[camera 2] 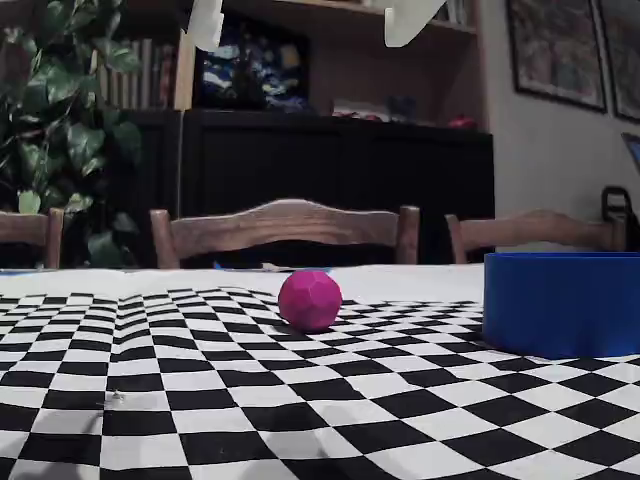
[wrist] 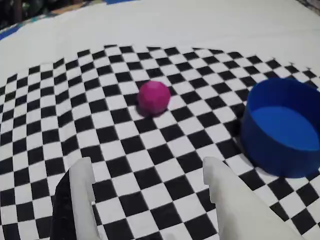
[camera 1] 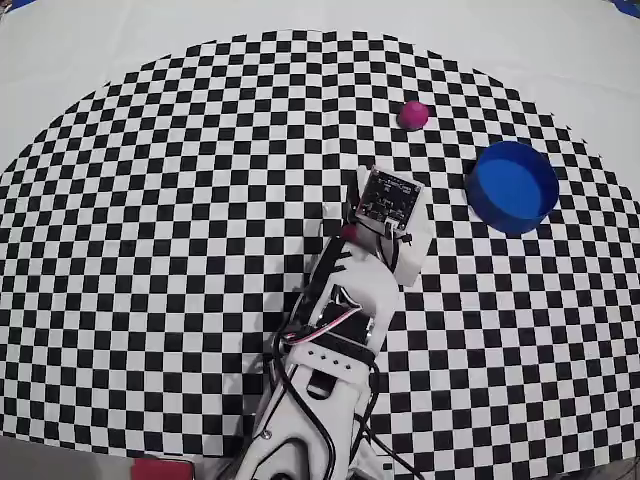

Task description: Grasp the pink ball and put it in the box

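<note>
The pink ball (camera 1: 413, 115) lies on the checkered cloth, just ahead of the gripper; it also shows in the wrist view (wrist: 153, 97) and the fixed view (camera 2: 309, 299). The box is a round blue tub (camera 1: 513, 186), to the right of the ball in the wrist view (wrist: 282, 145) and the fixed view (camera 2: 562, 303). My gripper (wrist: 150, 172) is open and empty, held above the cloth short of the ball. Its two white fingertips (camera 2: 205, 25) show at the top of the fixed view. In the overhead view the wrist camera board (camera 1: 388, 200) hides the jaws.
The checkered cloth (camera 1: 150, 220) covers a white table. Chairs (camera 2: 285, 230), a plant and a dark cabinet stand behind the table in the fixed view. A red object (camera 1: 160, 468) lies at the near edge beside the arm base.
</note>
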`<action>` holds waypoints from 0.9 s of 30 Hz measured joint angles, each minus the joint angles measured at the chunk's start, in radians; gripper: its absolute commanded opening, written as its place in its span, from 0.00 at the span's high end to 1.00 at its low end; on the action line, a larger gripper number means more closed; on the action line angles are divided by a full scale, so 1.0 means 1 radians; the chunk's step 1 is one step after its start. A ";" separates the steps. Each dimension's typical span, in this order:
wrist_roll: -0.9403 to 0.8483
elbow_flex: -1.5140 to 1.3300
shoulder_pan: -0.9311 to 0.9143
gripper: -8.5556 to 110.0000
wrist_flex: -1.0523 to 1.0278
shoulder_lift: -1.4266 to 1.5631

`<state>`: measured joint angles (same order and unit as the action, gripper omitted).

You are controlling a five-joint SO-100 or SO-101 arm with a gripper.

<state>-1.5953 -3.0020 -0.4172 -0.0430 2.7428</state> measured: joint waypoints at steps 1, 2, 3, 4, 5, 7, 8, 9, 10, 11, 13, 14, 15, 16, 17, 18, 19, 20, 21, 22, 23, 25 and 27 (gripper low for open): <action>0.000 0.008 -0.003 0.71 0.000 -0.015; 0.000 0.015 -0.005 0.71 0.000 -0.032; 0.000 0.025 -0.005 0.71 0.000 -0.046; 0.000 0.034 -0.005 0.70 0.000 -0.060; 0.000 0.043 -0.005 0.70 0.005 -0.075; 0.006 0.057 -0.005 0.69 0.021 -0.109; 0.008 0.061 -0.005 0.69 0.029 -0.124; 0.011 0.069 -0.005 0.69 0.037 -0.141; 0.011 0.075 -0.005 0.69 0.043 -0.156; 0.011 0.080 -0.005 0.69 0.054 -0.173; 0.011 0.094 -0.005 0.69 0.064 -0.204; 0.012 0.101 -0.005 0.69 0.064 -0.219; 0.015 0.110 -0.005 0.69 0.064 -0.232; 0.018 0.118 -0.005 0.69 0.066 -0.245; 0.021 0.126 -0.005 0.69 0.071 -0.259; 0.023 0.133 -0.005 0.69 0.074 -0.273; 0.025 0.143 -0.005 0.69 0.078 -0.287; 0.025 0.149 -0.005 0.69 0.086 -0.304; 0.025 0.156 -0.005 0.69 0.094 -0.321; 0.025 0.163 -0.005 0.69 0.101 -0.336; 0.025 0.173 -0.005 0.69 0.109 -0.362; 0.025 0.198 -0.005 0.69 0.123 -0.407; 0.025 0.219 -0.005 0.69 0.127 -0.440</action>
<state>-1.5708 -2.7826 -0.4218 0.0844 2.3025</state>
